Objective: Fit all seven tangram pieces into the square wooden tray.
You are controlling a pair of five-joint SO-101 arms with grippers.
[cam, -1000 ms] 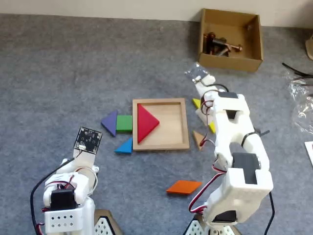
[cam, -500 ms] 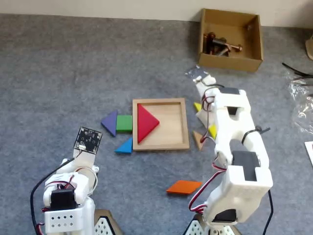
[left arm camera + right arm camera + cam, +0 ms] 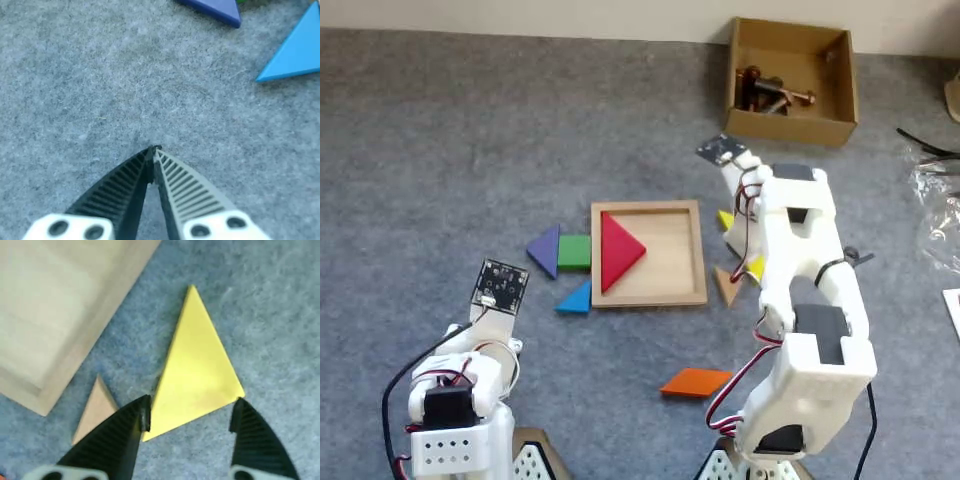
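Looks to be the pickup of the yellow triangle [image 3: 197, 365], lying on the mat [image 3: 470, 150] just beside the tray [image 3: 700, 250], on the right arm's side. Has the right gripper [image 3: 191, 410] spread open, straddling the wide end of that triangle, with one finger close to the tan triangle [image 3: 95, 410]. Has the left gripper [image 3: 152, 150] closed on nothing, poised over bare mat near the blue triangle [image 3: 295, 50] and the purple triangle [image 3: 210, 6].

Counts one piece in the tray so far: the red triangle [image 3: 617, 250], against the wall on the left arm's side. Leaves six outside, among them the green square [image 3: 575, 252] and the orange piece [image 3: 695, 381].

Next, probably: lower, close across the yellow edges without nudging the tan triangle, lift, carry over the rim, turn to suit the free space. Cannot tell whether the fingertips touch the mat.

Shows no legible brand, label or writing, the cardboard box [image 3: 790, 80] included.
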